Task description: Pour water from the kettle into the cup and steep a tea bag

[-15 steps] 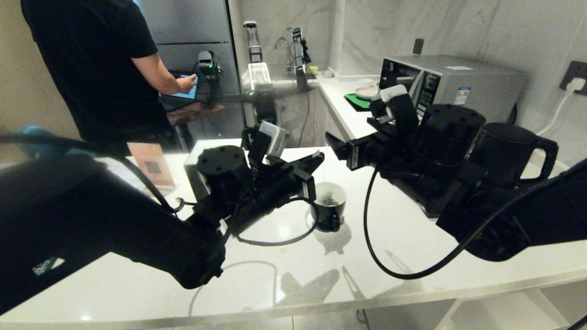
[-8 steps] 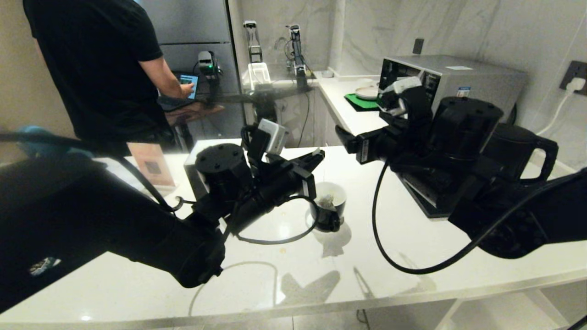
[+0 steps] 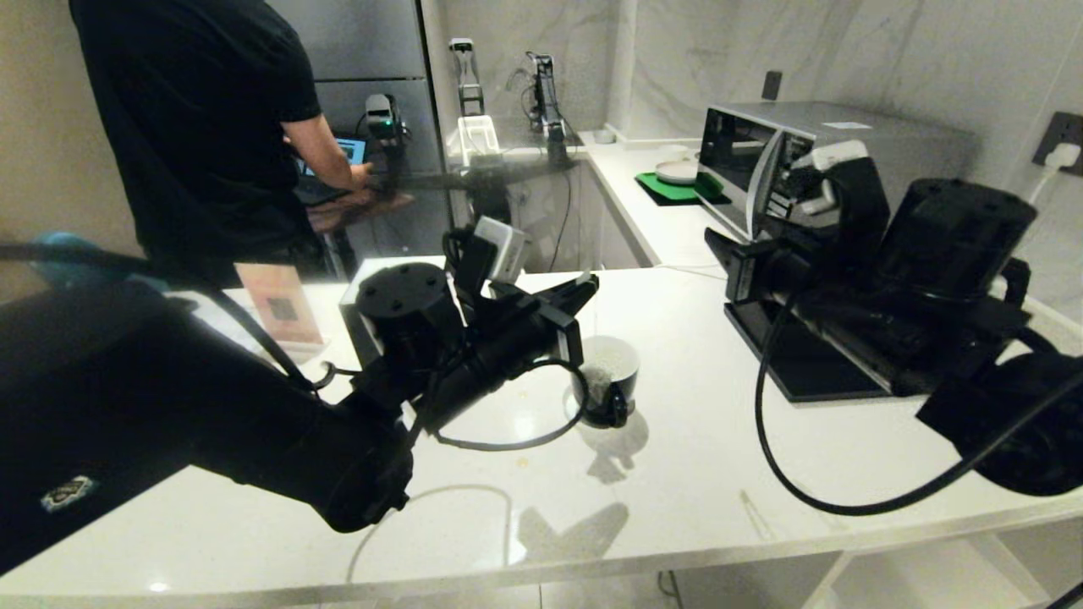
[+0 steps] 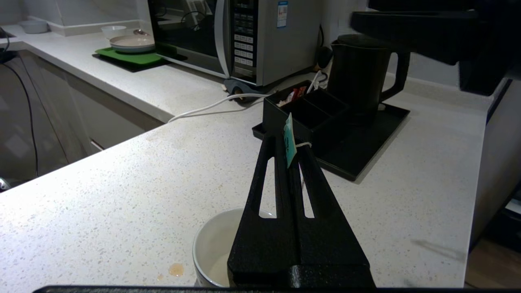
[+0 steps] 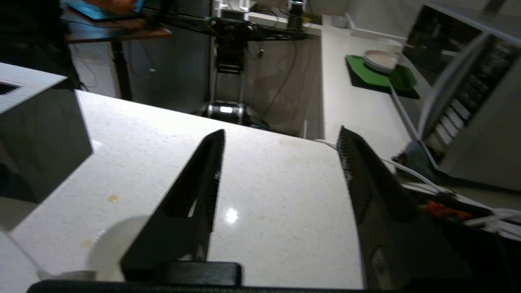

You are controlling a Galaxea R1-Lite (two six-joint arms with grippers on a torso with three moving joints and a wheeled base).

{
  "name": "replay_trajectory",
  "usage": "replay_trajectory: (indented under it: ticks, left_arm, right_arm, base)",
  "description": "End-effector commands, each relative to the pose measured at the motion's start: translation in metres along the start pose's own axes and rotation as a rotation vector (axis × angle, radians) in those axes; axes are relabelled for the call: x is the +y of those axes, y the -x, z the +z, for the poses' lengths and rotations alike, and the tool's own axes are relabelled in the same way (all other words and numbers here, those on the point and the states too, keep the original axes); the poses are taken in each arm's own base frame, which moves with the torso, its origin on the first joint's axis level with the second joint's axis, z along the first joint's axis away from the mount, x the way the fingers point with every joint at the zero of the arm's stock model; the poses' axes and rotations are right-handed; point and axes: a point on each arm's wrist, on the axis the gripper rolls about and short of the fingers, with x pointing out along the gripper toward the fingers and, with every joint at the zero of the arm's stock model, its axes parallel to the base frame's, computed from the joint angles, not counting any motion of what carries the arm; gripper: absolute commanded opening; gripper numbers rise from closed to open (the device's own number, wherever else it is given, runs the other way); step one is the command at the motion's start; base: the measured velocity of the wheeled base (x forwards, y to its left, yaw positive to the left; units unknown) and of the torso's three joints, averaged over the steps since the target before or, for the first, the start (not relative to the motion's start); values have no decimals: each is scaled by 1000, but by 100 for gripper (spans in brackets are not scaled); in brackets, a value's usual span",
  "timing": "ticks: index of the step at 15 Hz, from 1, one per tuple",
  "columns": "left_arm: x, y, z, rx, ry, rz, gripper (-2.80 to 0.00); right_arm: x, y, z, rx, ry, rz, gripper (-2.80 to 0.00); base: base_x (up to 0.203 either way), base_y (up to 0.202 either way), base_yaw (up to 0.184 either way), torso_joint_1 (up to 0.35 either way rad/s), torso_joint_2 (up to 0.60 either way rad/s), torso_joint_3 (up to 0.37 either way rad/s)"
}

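My left gripper (image 3: 584, 292) hovers just above the cup (image 3: 606, 379) in the middle of the white counter (image 3: 677, 474), jaws clenched on a small teal paper tag (image 4: 289, 140) with a thin white string (image 4: 303, 144) looped over one finger. In the head view the string is barely traceable as it drops toward the cup. The tea bag itself is hard to make out; I see only a pale blur inside the cup's white interior, and I cannot tell whether water is there.

My right gripper (image 5: 281, 162) is over bare counter beside the black tray (image 3: 795, 372), jaws apart and holding nothing. My right arm hides nearly all of the kettle in the head view. The left wrist view shows the kettle (image 4: 358, 73) upright on the tray behind a black organizer box (image 4: 305, 112), with a microwave (image 4: 260, 36) beyond.

Compared with a second ago, the right arm has pulled back to the right, away from the cup, uncovering the microwave's front. The left gripper has not moved. The person in black (image 3: 203, 127) at the back left has shifted slightly rightward.
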Motion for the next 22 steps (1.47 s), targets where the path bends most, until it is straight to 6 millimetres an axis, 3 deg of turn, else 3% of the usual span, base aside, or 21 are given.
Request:
replay_trajectory:
  ticks: [1, 4, 11, 14, 18, 22]
  left_arm:
    - [0, 0, 2, -10, -1, -3, -280]
    - [0, 0, 4, -18, -2, -3, -280]
    - [-2, 3, 17, -50, -7, 1, -280]
    - [-1, 2, 17, -52, -7, 8, -280]
    - [-2, 3, 15, -45, -6, 8, -280]
    - [-2, 2, 13, -40, -1, 8, -280]
  right_arm:
    - [-14, 12, 5, -9, 3, -40, -280]
    - [-32, 22, 2, 18, 4, -167, -280]
    - [-66, 68, -10, 44, 7, -288, -280]
    - [-85, 104, -20, 85, 10, -368, -280]
    - [-84, 174, -38, 125, 10, -387, -280]
    - [-85, 212, -55, 162, 27, -433, -280]
  base:
    - [0, 0, 0, 0, 0, 0]
    - [0, 0, 0, 0, 0, 0]
    - [0, 0, 0, 0, 0, 0]
    - [0, 0, 0, 0, 0, 0]
    - [0, 0, 0, 0, 0, 0]
    - [0, 0, 0, 0, 0, 0]
